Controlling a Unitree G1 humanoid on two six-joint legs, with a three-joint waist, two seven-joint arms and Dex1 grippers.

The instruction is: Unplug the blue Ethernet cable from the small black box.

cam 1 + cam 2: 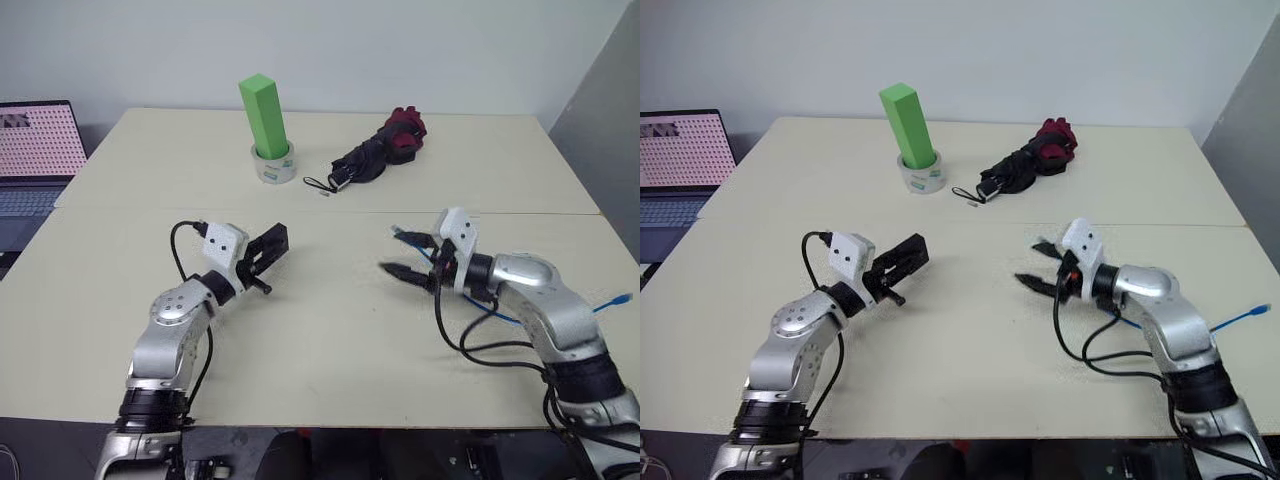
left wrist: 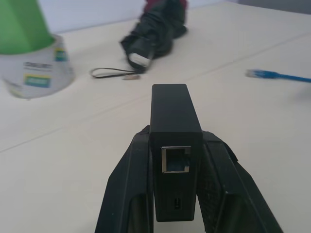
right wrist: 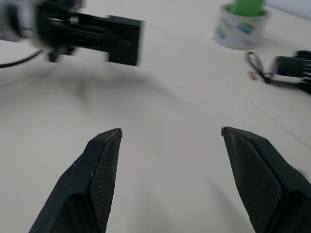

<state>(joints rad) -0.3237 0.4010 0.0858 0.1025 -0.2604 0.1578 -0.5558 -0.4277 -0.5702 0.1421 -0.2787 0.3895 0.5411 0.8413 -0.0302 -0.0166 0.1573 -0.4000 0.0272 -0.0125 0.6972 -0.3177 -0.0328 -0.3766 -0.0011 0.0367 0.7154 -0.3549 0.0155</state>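
Note:
My left gripper (image 1: 262, 252) is shut on the small black box (image 2: 173, 114) and holds it level above the table, left of centre. The box's port (image 2: 176, 159) faces the wrist camera and has nothing plugged in. The blue Ethernet cable (image 1: 503, 315) lies loose on the table at the right. One plug end (image 2: 260, 74) rests by my right gripper, and the cord runs under the right arm to its other end (image 1: 622, 298). My right gripper (image 3: 170, 133) is open with nothing between its fingers, pointing across at the box (image 3: 124, 41).
At the back of the table (image 1: 330, 330) a green block (image 1: 265, 112) stands upright in a roll of tape (image 1: 272, 166). A folded black-and-red umbrella (image 1: 378, 152) with a wrist strap lies right of it. A laptop (image 1: 35, 150) sits off the table's left edge.

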